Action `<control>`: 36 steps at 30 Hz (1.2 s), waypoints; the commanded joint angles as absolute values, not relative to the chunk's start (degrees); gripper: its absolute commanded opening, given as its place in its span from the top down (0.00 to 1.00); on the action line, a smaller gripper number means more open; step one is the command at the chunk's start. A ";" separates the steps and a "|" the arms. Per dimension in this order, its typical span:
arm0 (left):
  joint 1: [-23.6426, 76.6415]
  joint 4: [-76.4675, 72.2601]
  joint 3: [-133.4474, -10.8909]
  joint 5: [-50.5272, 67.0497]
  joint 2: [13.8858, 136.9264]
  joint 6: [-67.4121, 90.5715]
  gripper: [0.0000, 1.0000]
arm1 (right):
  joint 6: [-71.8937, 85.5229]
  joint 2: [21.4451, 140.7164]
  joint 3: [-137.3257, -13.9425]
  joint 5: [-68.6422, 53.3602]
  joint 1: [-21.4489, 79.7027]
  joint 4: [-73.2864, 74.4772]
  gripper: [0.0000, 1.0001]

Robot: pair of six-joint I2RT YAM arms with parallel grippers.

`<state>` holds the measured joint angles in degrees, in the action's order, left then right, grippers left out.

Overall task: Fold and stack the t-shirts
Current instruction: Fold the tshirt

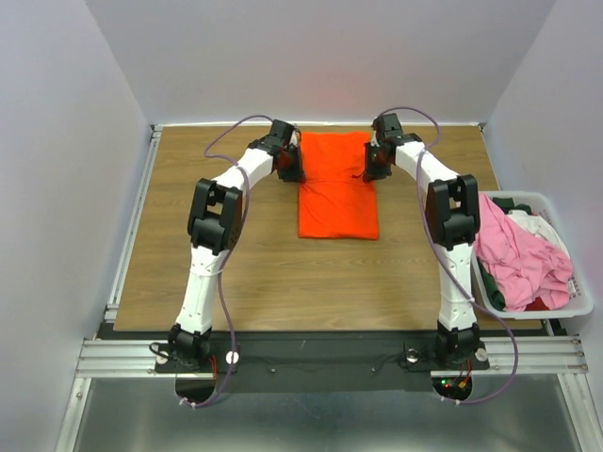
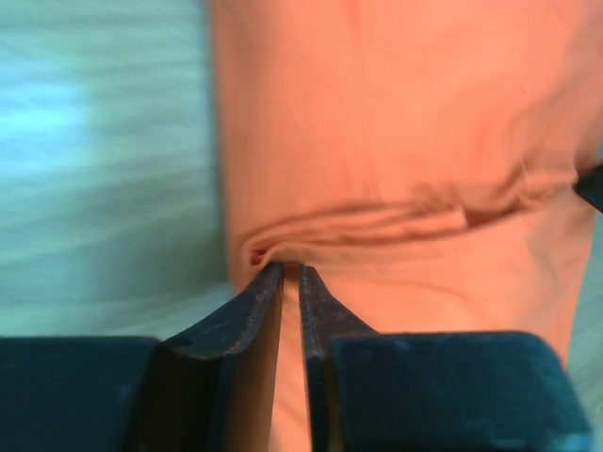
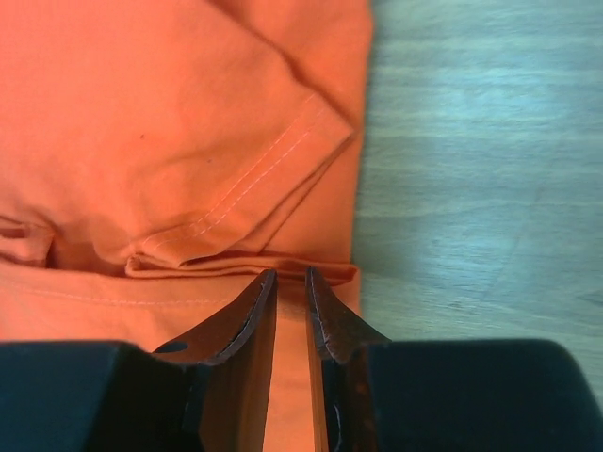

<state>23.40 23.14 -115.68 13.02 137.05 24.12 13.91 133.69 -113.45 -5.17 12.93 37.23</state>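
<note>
The bright orange t-shirt [image 1: 337, 200] lies on the wooden table as a narrow rectangle with its sleeves folded in. My left gripper [image 1: 291, 168] is at the shirt's left edge near the far end, and my right gripper [image 1: 373, 167] is at its right edge opposite. In the left wrist view the left gripper [image 2: 290, 274] has its jaws nearly together with a fold of orange cloth [image 2: 396, 141] beneath them. In the right wrist view the right gripper [image 3: 290, 276] is likewise nearly shut over the shirt's layered edge [image 3: 188, 122], just below a folded sleeve.
A white plastic bin [image 1: 577, 306] stands at the table's right edge, holding a pink shirt [image 1: 518, 252], a dark green one [image 1: 496, 298] and a white one [image 1: 537, 224]. The wooden table [image 1: 236, 273] stretches toward the arm bases.
</note>
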 commanded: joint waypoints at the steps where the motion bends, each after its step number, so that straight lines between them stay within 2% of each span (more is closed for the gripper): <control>1: 20.92 21.36 -115.14 12.30 132.29 23.91 0.66 | 14.59 131.93 -115.40 -4.74 11.95 35.95 0.76; 5: 20.83 18.38 -107.60 15.62 124.91 23.90 0.47 | 14.94 123.17 -110.67 -8.34 11.78 34.20 0.75; 8: 21.62 11.62 -96.71 20.37 116.30 26.18 0.36 | 16.69 115.09 -101.46 -13.26 11.16 30.25 0.74; 11: 23.81 5.90 -87.21 23.37 109.09 29.08 0.32 | 18.63 109.61 -91.25 -18.36 10.81 25.76 0.74; 14: 26.62 2.29 -81.04 24.52 105.30 29.97 0.37 | 18.99 104.69 -83.36 -21.27 10.81 22.86 0.74; 16: 28.30 2.20 -79.63 24.17 105.73 29.53 0.49 | 19.07 103.19 -80.17 -21.09 10.81 21.27 0.74; 20: 29.00 2.02 -78.22 24.52 108.80 29.71 0.63 | 18.98 102.66 -75.16 -23.02 10.72 19.16 0.74; 24: 29.18 1.59 -75.25 25.14 110.56 29.71 0.70 | 18.99 101.78 -70.94 -23.38 10.72 16.97 0.74; 36: 27.25 0.35 -63.82 22.41 111.01 29.97 0.75 | 18.19 101.87 -65.83 -22.85 10.81 14.68 0.75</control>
